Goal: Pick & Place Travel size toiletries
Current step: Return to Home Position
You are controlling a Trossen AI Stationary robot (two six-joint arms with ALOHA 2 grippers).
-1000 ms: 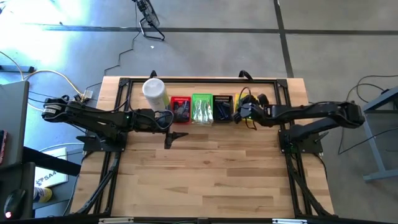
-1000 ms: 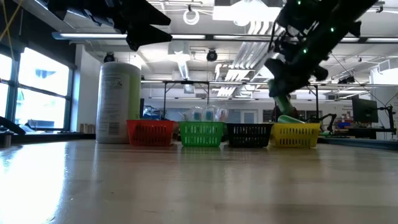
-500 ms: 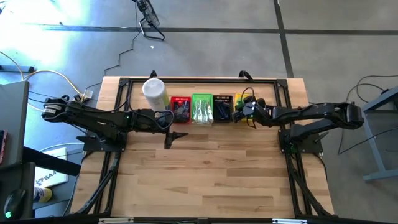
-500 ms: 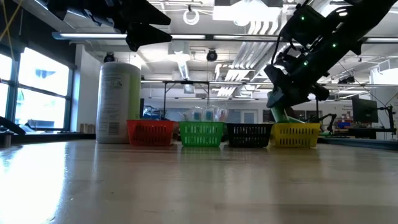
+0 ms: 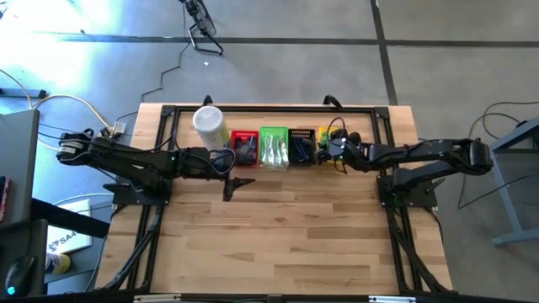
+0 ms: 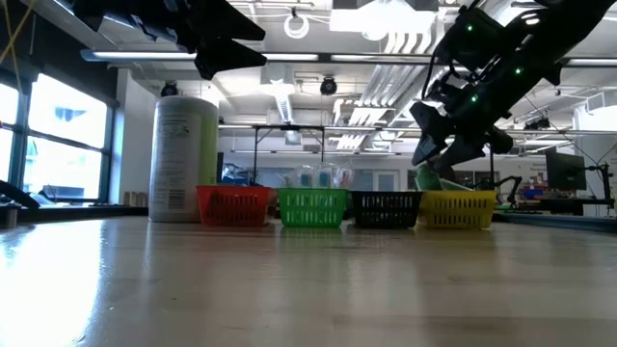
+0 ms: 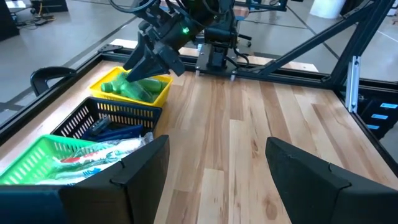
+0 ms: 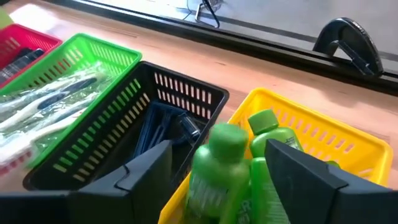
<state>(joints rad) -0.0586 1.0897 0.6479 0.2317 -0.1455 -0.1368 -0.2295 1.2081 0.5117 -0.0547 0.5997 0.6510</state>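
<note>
Right gripper shifted over yellow basket's green bottles, black basket beside.

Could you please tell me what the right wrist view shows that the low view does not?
Only the right wrist view looks into the black basket, where blue razors lie. Only the low view shows the white canister beside the red basket, the left gripper held high, and how the right gripper hangs over the yellow basket. Both show the four baskets in a row, with green bottles in the yellow one.
</note>
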